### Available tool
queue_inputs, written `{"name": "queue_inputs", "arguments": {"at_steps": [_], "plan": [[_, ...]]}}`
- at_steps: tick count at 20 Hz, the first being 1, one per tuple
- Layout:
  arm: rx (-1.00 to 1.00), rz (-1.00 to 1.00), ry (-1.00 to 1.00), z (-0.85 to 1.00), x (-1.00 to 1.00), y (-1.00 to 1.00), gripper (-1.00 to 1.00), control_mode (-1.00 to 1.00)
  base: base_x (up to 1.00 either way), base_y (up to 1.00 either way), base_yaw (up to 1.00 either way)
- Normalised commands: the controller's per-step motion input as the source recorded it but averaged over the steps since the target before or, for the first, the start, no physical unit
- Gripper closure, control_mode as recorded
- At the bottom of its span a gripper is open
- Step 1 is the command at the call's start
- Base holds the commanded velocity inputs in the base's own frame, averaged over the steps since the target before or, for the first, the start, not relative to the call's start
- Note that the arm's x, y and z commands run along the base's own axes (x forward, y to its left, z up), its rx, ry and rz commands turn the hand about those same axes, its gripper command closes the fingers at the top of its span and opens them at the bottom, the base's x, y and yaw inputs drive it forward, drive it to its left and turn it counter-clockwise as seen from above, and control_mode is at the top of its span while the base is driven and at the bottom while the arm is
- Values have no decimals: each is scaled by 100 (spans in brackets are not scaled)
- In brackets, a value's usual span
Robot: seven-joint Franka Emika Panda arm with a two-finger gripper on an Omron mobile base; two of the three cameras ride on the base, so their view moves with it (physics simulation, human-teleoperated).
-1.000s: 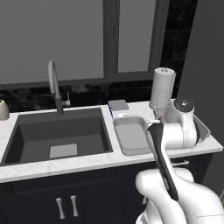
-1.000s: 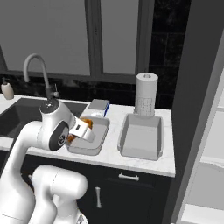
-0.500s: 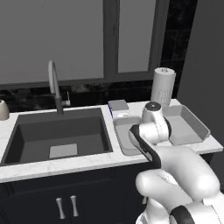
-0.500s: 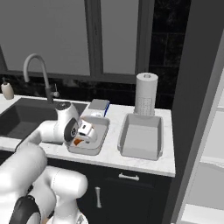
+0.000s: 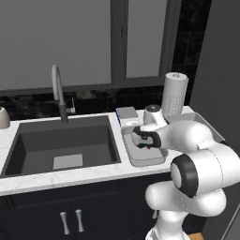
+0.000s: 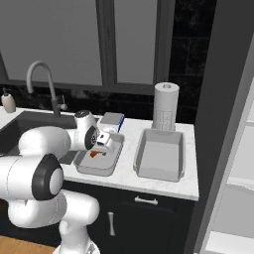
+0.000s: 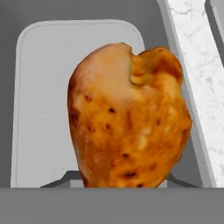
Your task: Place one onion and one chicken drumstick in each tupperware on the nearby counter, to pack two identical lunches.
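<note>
Now the pincer (image 6: 100, 147) grips a chicken drumstick (image 7: 129, 118) above the left tupperware (image 6: 110, 162).

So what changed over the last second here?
The arm shifted slightly, keeping the drumstick just over the left tupperware. The gripper stays shut on it. Both containers, the paper towel roll and the faucet haven't moved.
</note>
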Motion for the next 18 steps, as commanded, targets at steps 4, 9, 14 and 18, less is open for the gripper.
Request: {"name": "queue_inputs", "arguments": {"at_steps": [4, 9, 14, 18], "plan": [[-1, 4, 8, -54, 35, 10, 100, -100, 0, 0, 0], [0, 5, 2, -49, 15, 3, 100, -100, 0, 0, 0], [-1, 4, 0, -47, 0, 1, -100, -100, 0, 0, 0], [0, 2, 0, -6, -10, 0, -100, -100, 0, 0, 0]]}}
